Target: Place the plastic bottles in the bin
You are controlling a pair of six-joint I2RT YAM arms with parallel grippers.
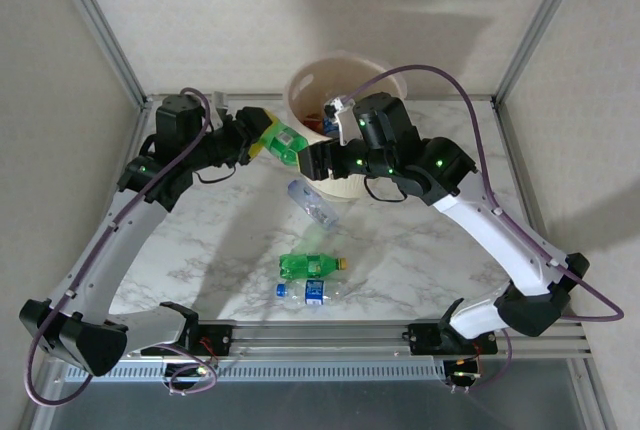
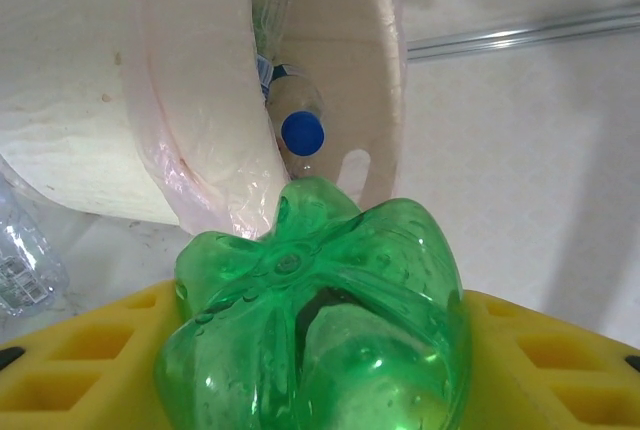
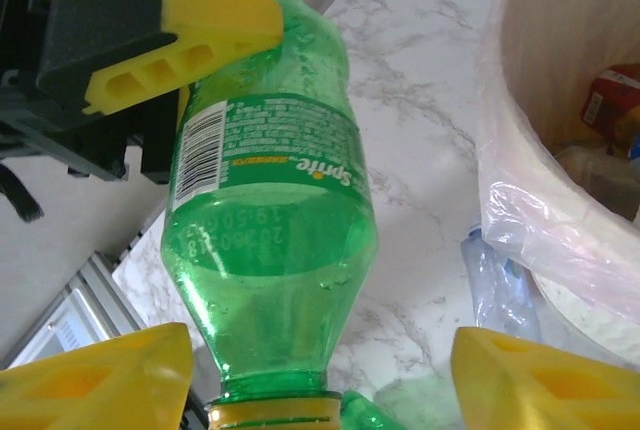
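Already some bottles are lying inside the bin [image 1: 318,80]: a blue-capped bottle [image 2: 300,122] and a red-labelled one [image 3: 610,100] are showing there, though I cannot count the rest. The left claw [image 2: 320,330] is gripping a green bottle [image 3: 265,200] near its base and holding it in the air just beside the bin's rim, not yet over the opening. The right claw [image 3: 320,375] is standing open on the bin's near side, with its fingers either side of that bottle's neck and not touching it. Three more are lying on the table. A clear bottle [image 1: 312,202] is lying just beside the bin's near wall. A second green bottle [image 1: 310,266] and a blue-labelled bottle [image 1: 316,292] are lying farther out on that same side. So by my judgement four are remaining, the held one first.
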